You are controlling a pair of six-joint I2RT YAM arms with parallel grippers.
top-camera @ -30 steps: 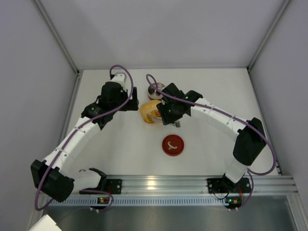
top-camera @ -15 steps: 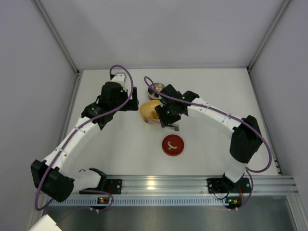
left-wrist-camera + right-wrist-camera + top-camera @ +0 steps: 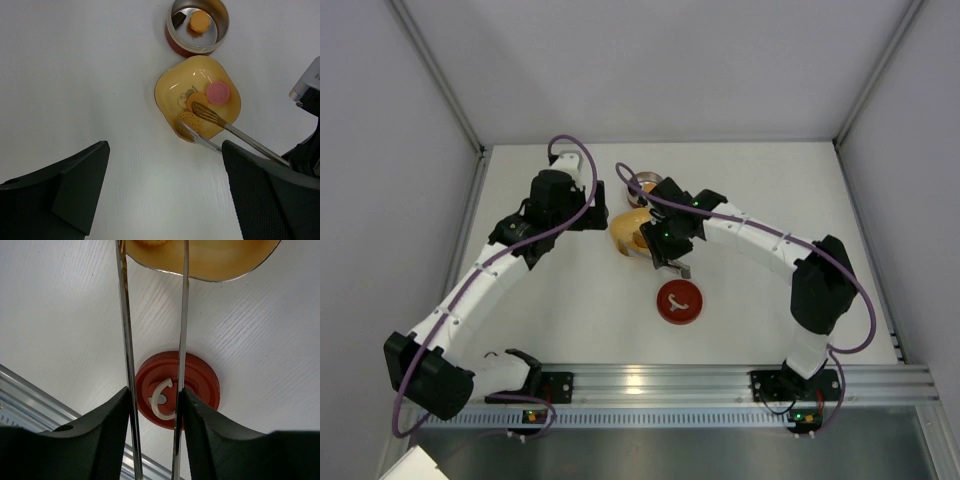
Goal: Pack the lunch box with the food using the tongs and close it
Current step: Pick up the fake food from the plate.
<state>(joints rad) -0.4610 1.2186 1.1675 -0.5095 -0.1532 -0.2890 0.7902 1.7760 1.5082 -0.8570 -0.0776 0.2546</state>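
Observation:
In the left wrist view the lunch box (image 3: 197, 27) stands open, with an orange food piece (image 3: 200, 21) and a dark one (image 3: 178, 20) inside. Below it the yellow dish (image 3: 170, 92) holds a pink piece (image 3: 218, 92) and two orange pieces (image 3: 196, 99). The tongs (image 3: 235, 135) reach in from the right, their tips straddling the speckled orange piece (image 3: 187, 120). My right gripper (image 3: 155, 392) is shut on the tongs' two arms (image 3: 125, 315). The red lid (image 3: 200, 385) lies on the table beneath it. My left gripper (image 3: 165, 200) hangs open and empty, near the dish.
From above, the dish (image 3: 622, 232) sits between both grippers, the tin (image 3: 642, 187) just behind it and the lid (image 3: 680, 302) in front. White walls enclose the table; a metal rail (image 3: 720, 380) runs along the near edge.
My right gripper has shifted left and a little nearer with the tongs, keeping their tips over the dish. The left arm has stayed put.

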